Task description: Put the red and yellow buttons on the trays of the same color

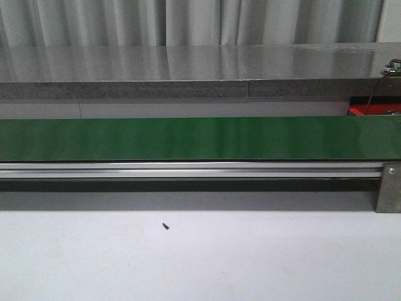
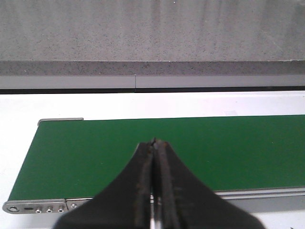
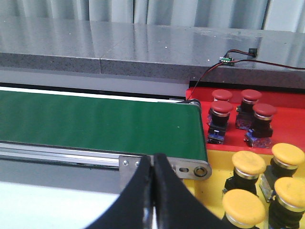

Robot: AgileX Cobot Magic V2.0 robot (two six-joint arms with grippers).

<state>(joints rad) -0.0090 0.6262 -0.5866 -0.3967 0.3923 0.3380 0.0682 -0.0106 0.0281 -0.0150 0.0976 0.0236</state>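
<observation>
Several red buttons (image 3: 221, 109) stand on the red tray (image 3: 286, 125) just past the right end of the green conveyor belt (image 3: 95, 124). Several yellow buttons (image 3: 248, 163) stand on the yellow tray (image 3: 215, 180) in front of it. My right gripper (image 3: 153, 156) is shut and empty, near the belt's end bracket and beside the yellow tray. Over the left end of the belt (image 2: 95, 157) my left gripper (image 2: 154, 141) is shut with nothing in it. In the front view the belt (image 1: 188, 138) carries no button, neither gripper shows, and only a corner of the red tray (image 1: 363, 111) is visible.
A grey stone counter (image 1: 188, 69) runs behind the belt. On it lie a small circuit board (image 3: 225, 59) and its wire. The belt's aluminium rail (image 1: 188, 170) fronts the white table (image 1: 250, 263), where a dark speck (image 1: 166, 226) lies.
</observation>
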